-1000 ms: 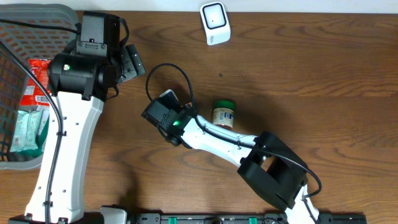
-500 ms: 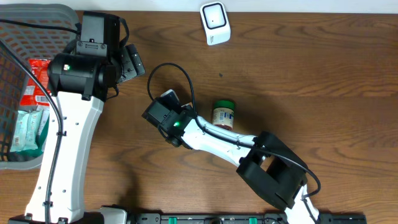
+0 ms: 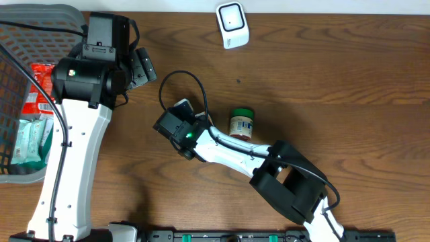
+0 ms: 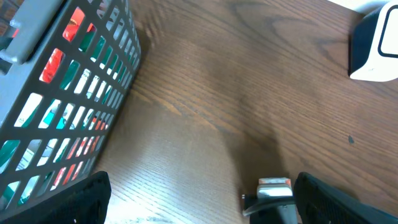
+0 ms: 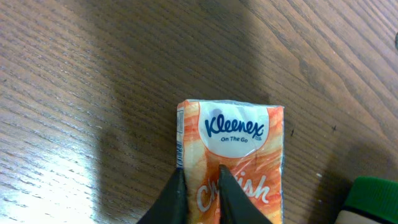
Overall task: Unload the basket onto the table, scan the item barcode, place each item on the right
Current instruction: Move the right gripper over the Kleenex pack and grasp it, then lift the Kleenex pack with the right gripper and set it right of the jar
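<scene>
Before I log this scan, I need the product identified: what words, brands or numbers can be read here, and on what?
"Kleenex": on the orange tissue pack, right wrist view.
"On The Go": just under it, same pack.
Larger white lettering lower on the pack: partly covered, unreadable.
Jar label: too small to read.
Packets in the basket: too blurred.

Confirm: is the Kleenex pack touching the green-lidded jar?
Apart. In the right wrist view, a strip of tabletop shows between the Kleenex pack and the green-lidded jar.
</scene>
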Controlling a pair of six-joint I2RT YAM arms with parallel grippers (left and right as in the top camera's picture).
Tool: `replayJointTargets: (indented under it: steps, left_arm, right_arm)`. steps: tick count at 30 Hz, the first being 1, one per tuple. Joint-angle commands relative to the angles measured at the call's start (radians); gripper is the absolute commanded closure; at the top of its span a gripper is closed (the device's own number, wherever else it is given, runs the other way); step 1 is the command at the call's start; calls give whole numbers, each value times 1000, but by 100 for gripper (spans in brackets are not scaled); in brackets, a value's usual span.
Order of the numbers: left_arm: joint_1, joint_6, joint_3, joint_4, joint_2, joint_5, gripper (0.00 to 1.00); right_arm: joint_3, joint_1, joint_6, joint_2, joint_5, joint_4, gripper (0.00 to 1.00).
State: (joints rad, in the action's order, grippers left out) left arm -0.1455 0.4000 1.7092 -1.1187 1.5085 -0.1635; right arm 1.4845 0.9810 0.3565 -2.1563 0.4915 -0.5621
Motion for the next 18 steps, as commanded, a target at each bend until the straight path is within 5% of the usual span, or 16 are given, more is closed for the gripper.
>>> replayJointTargets:
  steps: [1,8,18]
  left_arm:
    - [3,5,11,-2,1,-3,6]
    - [3,5,11,-2,1,-3,6]
    - [3,5,11,-2,1,-3,6]
  right_arm:
    - [-9,-8,9,-20,8,-10,99]
    - [3,-26,2,74,-71,-14,99]
    - [4,-232,-18,425,-514,-88,99]
